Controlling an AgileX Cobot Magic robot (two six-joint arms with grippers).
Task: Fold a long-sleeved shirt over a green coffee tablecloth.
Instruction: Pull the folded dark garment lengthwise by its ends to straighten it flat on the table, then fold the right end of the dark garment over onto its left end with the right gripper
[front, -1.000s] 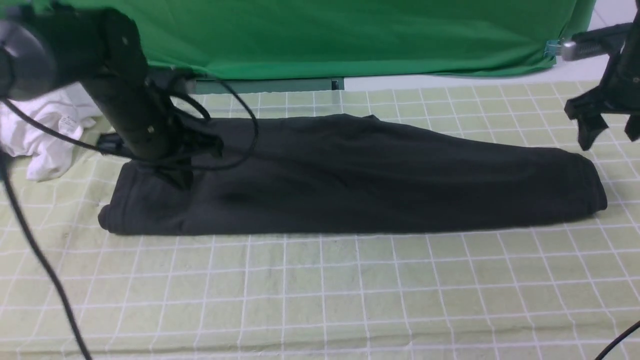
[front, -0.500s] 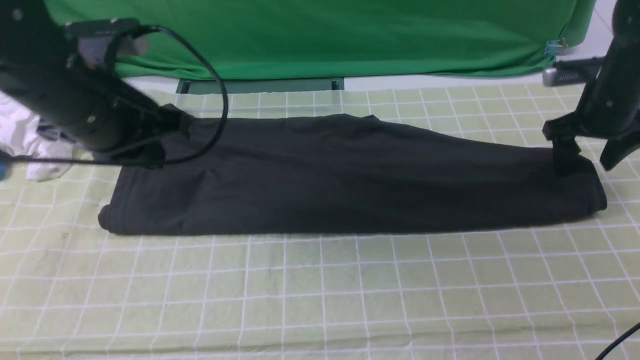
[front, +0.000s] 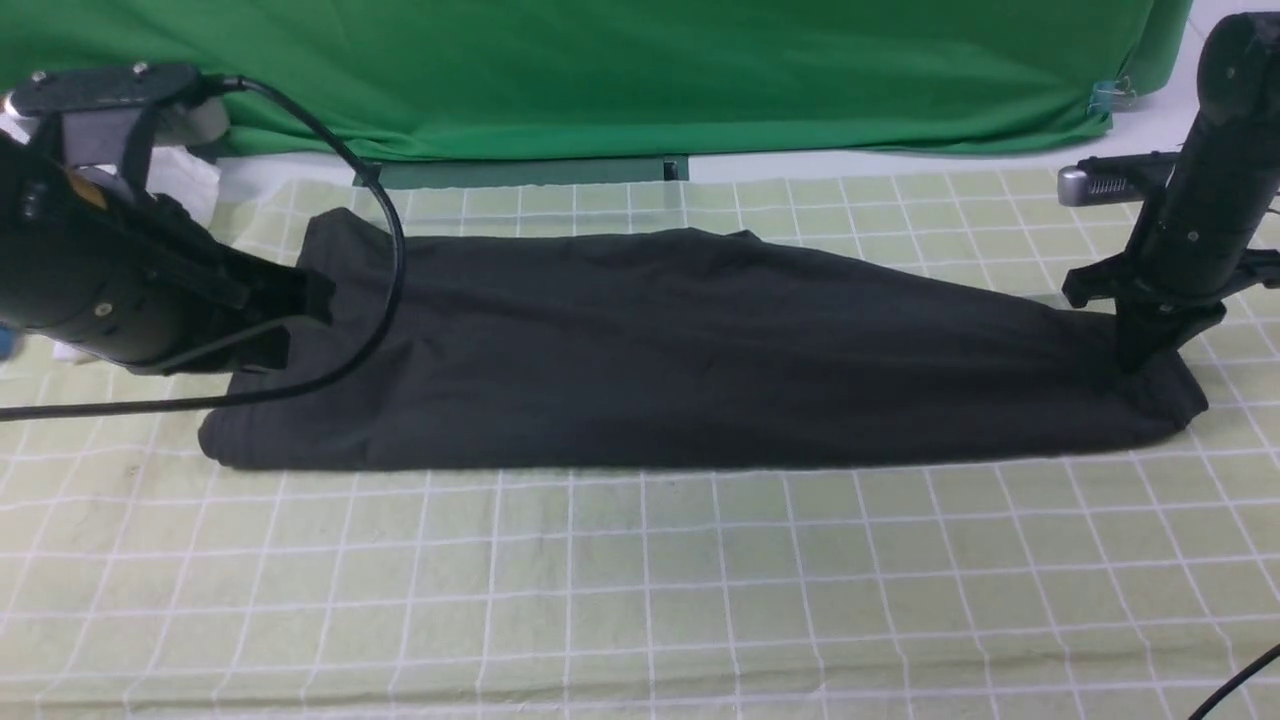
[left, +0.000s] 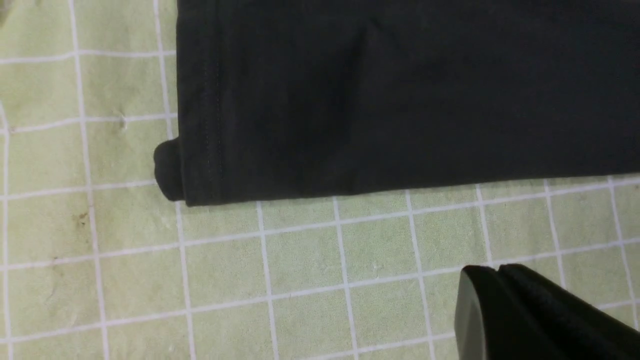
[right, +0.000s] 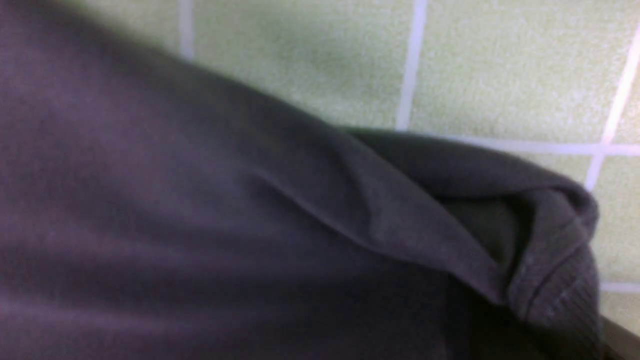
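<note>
The long-sleeved shirt (front: 680, 350) is black and lies folded into a long strip across the green coffee tablecloth (front: 640, 580), a pale grid-patterned cloth. My left gripper (front: 285, 330) hovers over the strip's left end, shut and empty. In the left wrist view its closed fingertips (left: 495, 274) hang above bare tablecloth (left: 300, 260), beside the shirt's hemmed corner (left: 210, 150). My right gripper (front: 1140, 355) points down into the shirt's right end, fingers drawn together on the fabric. The right wrist view is filled with bunched black cloth and a ribbed edge (right: 560, 285); the jaws are hidden there.
A deep-green backdrop cloth (front: 640, 70) hangs along the far edge. A white garment (front: 190, 180) peeks out behind my left arm at the far left. A black cable (front: 390, 250) loops from the left arm over the shirt's left part.
My left arm drew back to the left, off the shirt's left end. My right gripper came down from the right onto the shirt's right end and closed its fingers there.
</note>
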